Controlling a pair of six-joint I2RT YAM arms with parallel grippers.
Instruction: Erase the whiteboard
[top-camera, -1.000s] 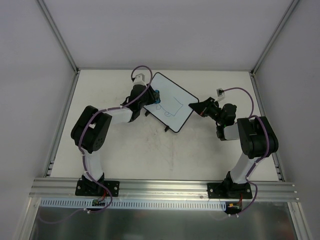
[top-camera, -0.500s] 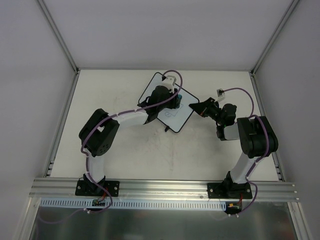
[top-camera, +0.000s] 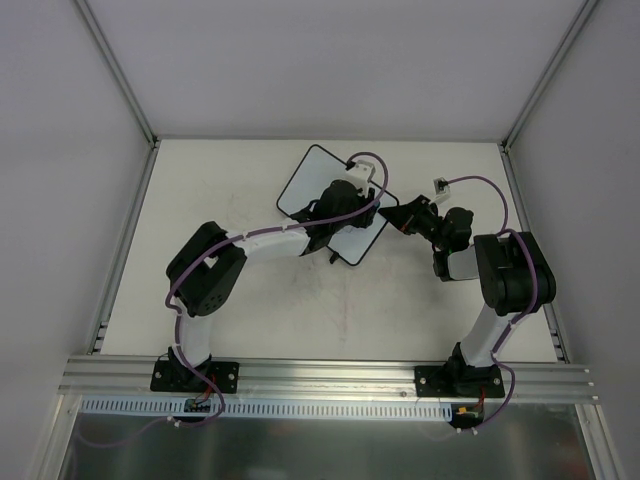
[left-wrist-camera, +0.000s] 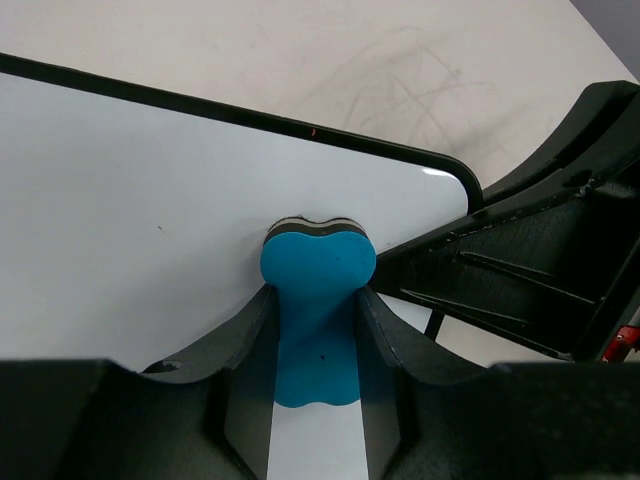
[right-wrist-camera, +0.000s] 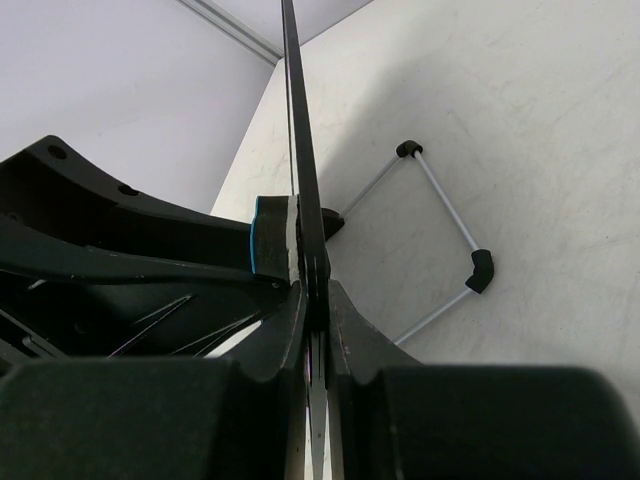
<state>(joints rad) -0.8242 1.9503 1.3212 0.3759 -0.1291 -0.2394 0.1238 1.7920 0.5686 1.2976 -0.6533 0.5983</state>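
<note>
The whiteboard (top-camera: 308, 180) stands tilted at the back middle of the table, and its visible face is bare white. My left gripper (top-camera: 370, 208) reaches across it to its right corner. In the left wrist view this gripper (left-wrist-camera: 318, 335) is shut on a blue-and-black eraser (left-wrist-camera: 318, 285), which is pressed flat on the whiteboard (left-wrist-camera: 120, 220) near the rounded rim. My right gripper (top-camera: 392, 214) is shut on the board's right edge. From the right wrist, the whiteboard (right-wrist-camera: 300, 150) shows edge-on between the right gripper's (right-wrist-camera: 318, 300) jaws, with the eraser (right-wrist-camera: 268, 235) against its left face.
The board's wire stand with black feet (right-wrist-camera: 478, 268) rests on the table behind it. Metal rails (top-camera: 130, 230) border the table (top-camera: 400, 300) left and right. The two grippers sit close together at the board's right corner.
My left gripper has swept the eraser rightward across the board, from its left edge to the right corner. The blue scribbles seen earlier no longer show. The right arm has not moved.
</note>
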